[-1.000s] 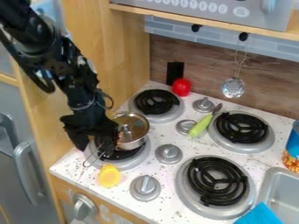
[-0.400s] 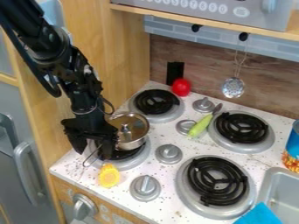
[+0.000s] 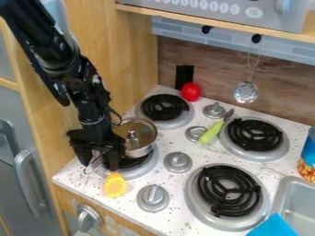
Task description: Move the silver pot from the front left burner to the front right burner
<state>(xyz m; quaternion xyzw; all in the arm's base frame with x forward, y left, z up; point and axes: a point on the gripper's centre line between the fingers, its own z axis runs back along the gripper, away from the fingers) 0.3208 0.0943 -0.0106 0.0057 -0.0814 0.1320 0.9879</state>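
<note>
"Where's the gripper now?"

"Low at the near left burner, just left of the lidded pot. Its fingers stand apart, and I see nothing clamped in them. A thin wire loop lies between them; I take it for the pot's handle."

"How would you take hold of it?"

"Centre the wire between the fingers, low enough for a deep bite, then close gently. Thin wire could roll or twist in a shallow grip. I'd keep the right finger from nudging the pot wall, and keep the pot level, since the lid may slide. The yellow piece sits just on the near side, so mind the fingertips there."

"What can't you make out?"

"Where the wire meets the pot: the right finger hides that. I can't tell whether either finger touches the wire, or what's under the lid. The pot covers part of its burner. The can is cut off at the right edge, and the blue cloth at the near edge."
</note>
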